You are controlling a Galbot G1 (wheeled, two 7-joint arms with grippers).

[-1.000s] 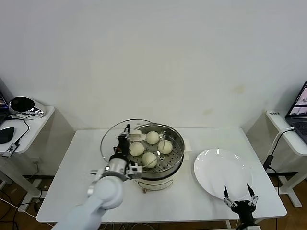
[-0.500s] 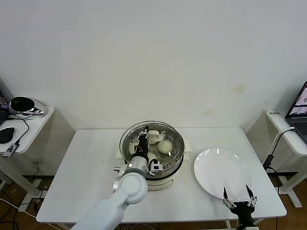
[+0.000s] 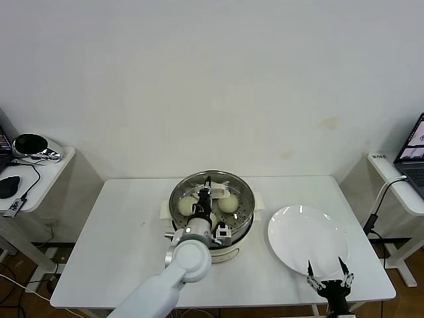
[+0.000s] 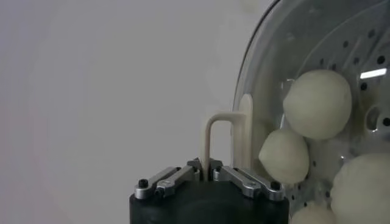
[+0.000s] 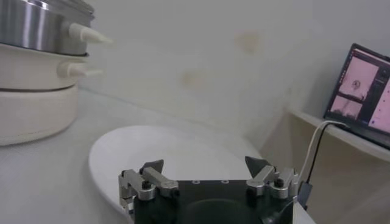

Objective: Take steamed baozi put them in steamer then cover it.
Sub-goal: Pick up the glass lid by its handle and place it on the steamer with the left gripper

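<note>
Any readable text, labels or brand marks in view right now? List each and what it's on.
None can be read.
Laptop screen on the side desk: shows window content, too blurred to read.
Small tag on the right side desk: has marks, too small to read.
Steamer, its glass lid and the white plate: no visible markings.
</note>
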